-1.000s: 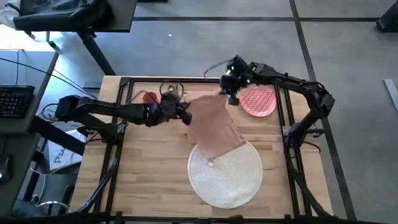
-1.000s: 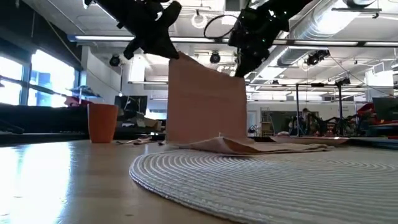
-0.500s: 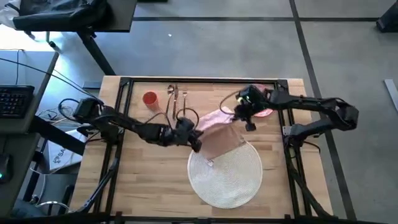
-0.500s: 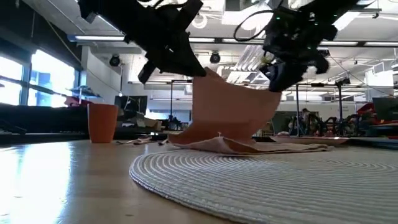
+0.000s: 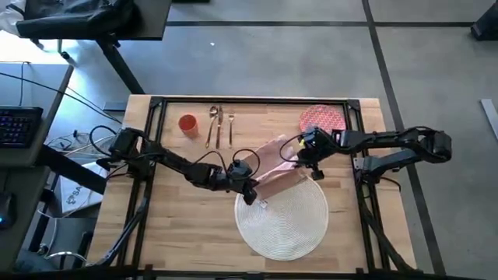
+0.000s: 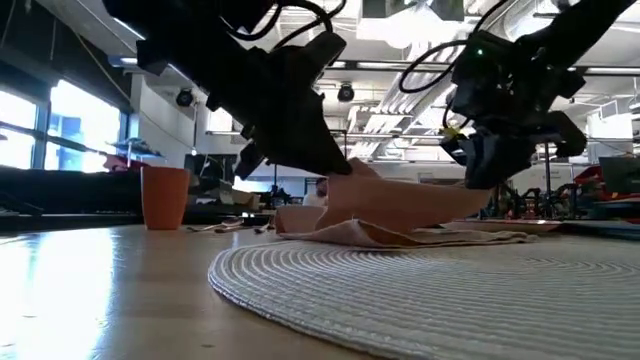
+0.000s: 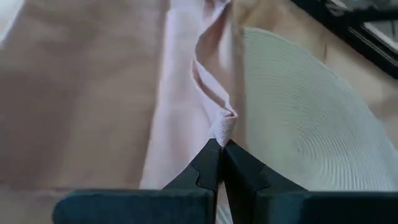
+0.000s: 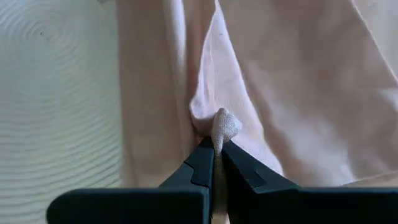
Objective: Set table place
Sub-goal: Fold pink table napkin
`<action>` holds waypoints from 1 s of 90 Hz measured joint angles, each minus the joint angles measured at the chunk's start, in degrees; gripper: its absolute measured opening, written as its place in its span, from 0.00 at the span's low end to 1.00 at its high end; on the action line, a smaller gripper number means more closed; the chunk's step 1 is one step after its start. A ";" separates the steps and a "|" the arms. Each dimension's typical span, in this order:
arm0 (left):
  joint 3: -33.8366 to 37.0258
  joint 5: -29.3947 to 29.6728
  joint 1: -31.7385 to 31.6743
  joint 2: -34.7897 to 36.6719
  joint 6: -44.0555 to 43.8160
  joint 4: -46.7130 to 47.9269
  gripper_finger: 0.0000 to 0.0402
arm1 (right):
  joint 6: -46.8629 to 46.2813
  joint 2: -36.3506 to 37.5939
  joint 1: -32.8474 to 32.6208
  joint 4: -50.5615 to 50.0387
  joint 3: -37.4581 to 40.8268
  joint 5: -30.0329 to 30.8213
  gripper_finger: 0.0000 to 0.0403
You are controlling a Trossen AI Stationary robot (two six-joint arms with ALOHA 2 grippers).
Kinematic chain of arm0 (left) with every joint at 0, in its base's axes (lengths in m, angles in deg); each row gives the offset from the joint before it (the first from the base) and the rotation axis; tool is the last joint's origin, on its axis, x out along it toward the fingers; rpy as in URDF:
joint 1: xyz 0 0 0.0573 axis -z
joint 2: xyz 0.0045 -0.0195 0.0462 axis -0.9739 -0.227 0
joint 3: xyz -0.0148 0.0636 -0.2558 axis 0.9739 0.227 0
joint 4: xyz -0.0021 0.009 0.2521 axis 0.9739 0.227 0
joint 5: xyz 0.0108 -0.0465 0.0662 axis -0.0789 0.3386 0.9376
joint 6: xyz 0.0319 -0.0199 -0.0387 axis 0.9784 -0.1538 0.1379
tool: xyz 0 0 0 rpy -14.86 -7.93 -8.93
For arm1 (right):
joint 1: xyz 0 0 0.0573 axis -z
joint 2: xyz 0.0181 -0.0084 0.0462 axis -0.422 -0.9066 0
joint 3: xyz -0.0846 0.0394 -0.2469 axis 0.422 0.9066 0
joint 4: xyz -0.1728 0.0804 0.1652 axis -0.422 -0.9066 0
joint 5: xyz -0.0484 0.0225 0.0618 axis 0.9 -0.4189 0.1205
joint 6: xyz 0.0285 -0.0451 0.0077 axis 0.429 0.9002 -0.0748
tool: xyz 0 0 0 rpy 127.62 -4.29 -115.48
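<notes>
High view: napkin (image 5: 274, 169) draped over placemat (image 5: 282, 215) far edge, mid table (image 5: 179, 225). L gripper (image 5: 249, 193) & R gripper (image 5: 313, 161) each pinched shut on a corner. Risk: uneven release, cloth bunches or drags mat; thin pinch may slip.

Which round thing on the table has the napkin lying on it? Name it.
The white woven placemat: the napkin overlaps its far edge. The pink plate lies bare and apart, behind the right arm.
</notes>
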 joint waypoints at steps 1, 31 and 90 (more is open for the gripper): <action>-0.32 -0.04 -0.01 0.05 0.26 0.38 0.00 | 0.13 0.00 -0.11 -0.06 -0.05 0.00 0.00; -10.03 -2.02 0.10 0.25 11.88 16.29 0.00 | 6.45 0.03 -3.14 0.39 -2.61 0.24 0.00; -9.69 -2.64 1.46 -3.22 6.86 12.03 0.00 | 10.55 0.20 -3.16 -0.93 1.46 0.26 0.32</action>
